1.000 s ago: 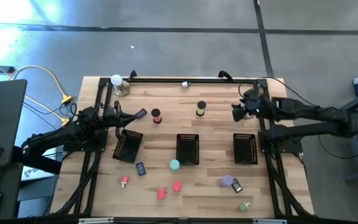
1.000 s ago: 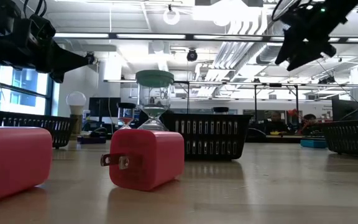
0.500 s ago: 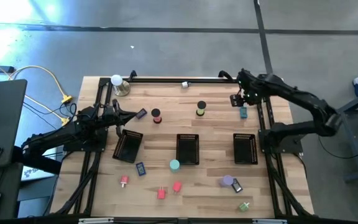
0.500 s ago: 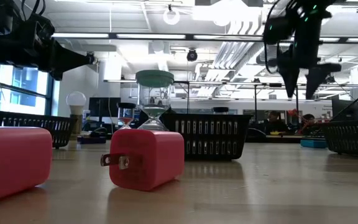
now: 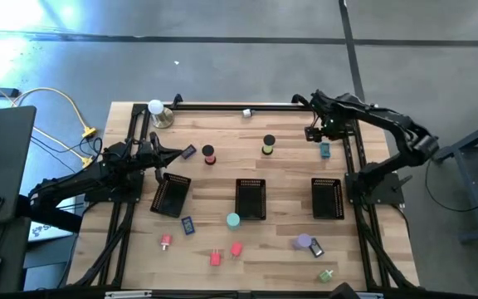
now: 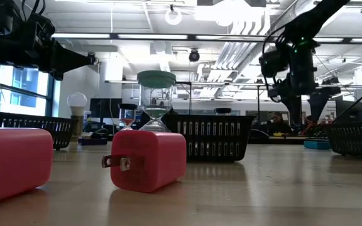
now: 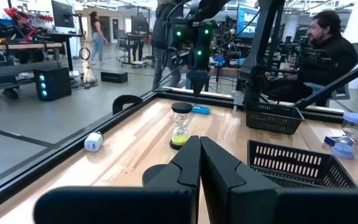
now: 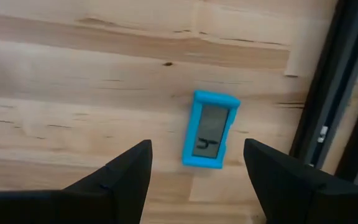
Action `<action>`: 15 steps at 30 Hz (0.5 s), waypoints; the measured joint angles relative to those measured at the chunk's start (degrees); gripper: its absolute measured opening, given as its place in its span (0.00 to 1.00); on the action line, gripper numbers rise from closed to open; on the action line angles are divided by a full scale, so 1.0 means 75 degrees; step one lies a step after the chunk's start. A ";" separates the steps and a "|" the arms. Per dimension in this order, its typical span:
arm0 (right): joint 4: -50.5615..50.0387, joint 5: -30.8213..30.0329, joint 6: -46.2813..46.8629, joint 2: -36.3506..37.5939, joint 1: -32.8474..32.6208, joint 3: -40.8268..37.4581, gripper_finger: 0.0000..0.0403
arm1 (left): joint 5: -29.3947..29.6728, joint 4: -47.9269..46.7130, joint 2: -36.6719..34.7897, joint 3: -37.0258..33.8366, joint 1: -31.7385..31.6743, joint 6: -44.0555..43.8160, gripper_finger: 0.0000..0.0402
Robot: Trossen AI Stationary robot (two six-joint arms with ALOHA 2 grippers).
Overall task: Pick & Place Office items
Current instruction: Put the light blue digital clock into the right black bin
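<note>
Right gripper (image 5: 320, 133), in the high view, hung at the upper right of the frame over the table's far right corner, with a small teal timer (image 5: 324, 150) lying on the wooden table (image 5: 280, 178) just below it in the picture, close beside the black frame rail; the timer's long axis ran roughly top to bottom of the frame. Left gripper (image 5: 170, 155) waited at mid-left, above the left mesh tray (image 5: 171, 195). Low view: the right gripper (image 6: 299, 103) pointed straight down at right of centre, fingers parted, above the timer (image 6: 317, 144), which showed as a flat teal sliver at the right edge. Left wrist view: the left gripper (image 7: 200, 163) had its fingers pressed together on nothing. Right wrist view: the right gripper (image 8: 197, 167) was spread wide with the timer (image 8: 209, 129) centred between the fingers and slightly ahead, display up, long axis running top to bottom with a slight tilt. A sound grasp would probably need a straight descent, the fingers closing across the short sides and clear of the rail.
</note>
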State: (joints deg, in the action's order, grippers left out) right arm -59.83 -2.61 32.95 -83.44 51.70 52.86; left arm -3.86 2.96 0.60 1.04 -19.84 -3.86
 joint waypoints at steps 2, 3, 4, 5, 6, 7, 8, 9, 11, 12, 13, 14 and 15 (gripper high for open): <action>0.0032 0.0003 0.0012 -0.0006 0.0089 -0.0191 0.61 | 0.0003 0.0000 0.0000 0.0000 0.0000 0.0000 0.00; 0.0051 -0.0006 0.0012 -0.0012 0.0136 -0.0274 0.61 | 0.0000 0.0000 0.0000 0.0000 0.0000 0.0000 0.00; 0.0098 -0.0035 0.0011 -0.0012 0.0177 -0.0338 0.61 | 0.0003 0.0000 0.0000 0.0000 0.0000 -0.0003 0.00; 0.0178 -0.0052 0.0015 -0.0012 0.0221 -0.0407 0.61 | 0.0003 0.0000 0.0000 0.0000 0.0000 -0.0005 0.00; 0.0319 -0.0066 0.0016 -0.0009 0.0260 -0.0495 0.61 | 0.0002 0.0000 0.0000 0.0000 0.0000 -0.0006 0.00; 0.0483 -0.0067 0.0018 -0.0010 0.0292 -0.0587 0.61 | 0.0003 0.0000 0.0000 0.0000 0.0000 -0.0006 0.00; 0.0650 -0.0057 0.0018 -0.0012 0.0323 -0.0692 0.61 | 0.0003 0.0000 0.0000 0.0000 0.0000 -0.0007 0.00; 0.0823 -0.0022 0.0022 -0.0010 0.0342 -0.0792 0.61 | 0.0003 0.0000 0.0000 0.0000 0.0000 -0.0009 0.00; 0.1103 -0.0004 0.0017 -0.0012 0.0376 -0.0967 0.61 | 0.0003 0.0000 0.0000 0.0000 0.0000 -0.0016 0.00; 0.1157 -0.0022 -0.0008 -0.0011 0.0379 -0.1043 0.61 | 0.0003 0.0000 0.0000 0.0000 0.0000 -0.0044 0.00; 0.1185 -0.0065 -0.0018 -0.0009 0.0376 -0.1120 0.61 | 0.0003 0.0000 0.0000 0.0000 0.0000 -0.0061 0.00; 0.1252 -0.0095 -0.0023 -0.0009 0.0376 -0.1186 0.61 | 0.0003 0.0000 0.0000 0.0000 0.0000 -0.0064 0.00; 0.1367 -0.0186 -0.0023 -0.0010 0.0376 -0.1232 0.61 | 0.0003 0.0000 0.0000 0.0000 0.0000 -0.0064 0.00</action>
State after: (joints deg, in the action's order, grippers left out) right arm -49.58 -4.01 32.78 -83.52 54.52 43.61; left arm -3.84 2.96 0.60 1.04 -19.84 -4.34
